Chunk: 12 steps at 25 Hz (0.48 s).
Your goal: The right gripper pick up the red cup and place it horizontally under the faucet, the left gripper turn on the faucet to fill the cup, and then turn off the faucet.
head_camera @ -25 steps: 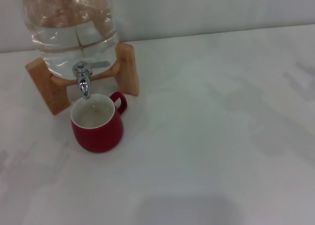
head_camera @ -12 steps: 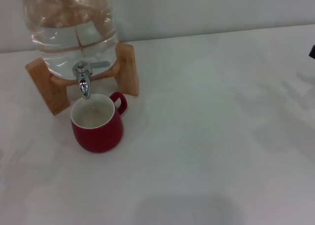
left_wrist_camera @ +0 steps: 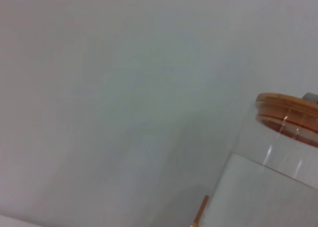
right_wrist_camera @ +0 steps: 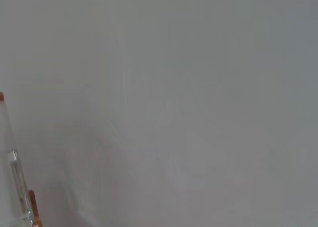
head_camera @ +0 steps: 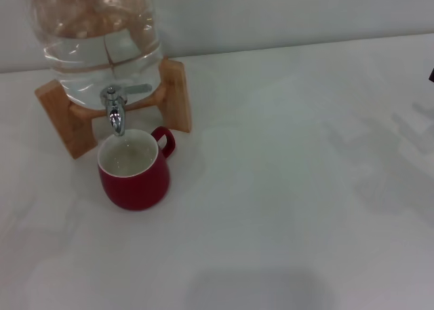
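One red cup [head_camera: 133, 171] sits upright on your white worktop [head_camera: 285, 188], right under the faucet [head_camera: 115, 110] spout, handle pointing to about 1 o'clock. Looks like there's some water in it. Faucet hangs off the glass jar [head_camera: 98, 42], which rests on a wooden stand [head_camera: 173, 93] at 12 o'clock from the cup. No labels or writing anywhere. Just a dark sliver of your right pincer [head_camera: 431, 74] at the 3 o'clock edge, can't tell its state. Left pincer isn't showing.
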Tool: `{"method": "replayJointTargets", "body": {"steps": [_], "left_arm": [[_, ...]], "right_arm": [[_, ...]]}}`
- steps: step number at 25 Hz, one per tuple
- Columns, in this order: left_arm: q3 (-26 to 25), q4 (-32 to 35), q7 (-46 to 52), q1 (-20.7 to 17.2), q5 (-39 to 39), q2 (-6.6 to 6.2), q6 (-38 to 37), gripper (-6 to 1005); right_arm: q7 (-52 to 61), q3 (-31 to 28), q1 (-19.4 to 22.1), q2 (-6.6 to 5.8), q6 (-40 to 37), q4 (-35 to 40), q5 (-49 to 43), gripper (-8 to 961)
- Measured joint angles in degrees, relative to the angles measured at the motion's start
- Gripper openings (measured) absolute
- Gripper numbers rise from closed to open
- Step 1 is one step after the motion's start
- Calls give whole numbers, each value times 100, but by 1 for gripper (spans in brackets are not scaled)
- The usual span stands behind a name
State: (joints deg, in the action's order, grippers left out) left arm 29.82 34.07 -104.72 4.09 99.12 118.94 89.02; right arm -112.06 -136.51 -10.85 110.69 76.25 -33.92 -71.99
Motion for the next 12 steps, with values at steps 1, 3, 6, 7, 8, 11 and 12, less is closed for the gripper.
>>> {"method": "replayJointTargets", "body": {"steps": [1, 3, 6, 7, 8, 11, 12], "left_arm": [[0, -1, 0, 5, 0, -3, 13, 662], [-2, -3, 0, 14, 0, -5, 19, 662], [-3, -5, 0, 14, 0, -5, 21, 662], [-3, -6, 0, 14, 0, -4, 22, 662], [-3, -6, 0, 12, 0, -2, 22, 662], [-3, -12, 0, 7, 0, 4, 25, 662], [-3, -14, -1, 6, 0, 4, 26, 662]], "right_arm": [[-1, -2, 3, 1, 9, -4, 1, 545], [-2, -6, 8, 2, 28, -5, 6, 545], [-3, -7, 11, 4, 42, -6, 9, 545], [-4, -7, 12, 5, 43, -7, 9, 545], [-4, -7, 12, 5, 45, -7, 10, 545], [-3, -7, 12, 7, 53, -10, 10, 545], [-3, -7, 13, 9, 55, -10, 10, 545]]}}
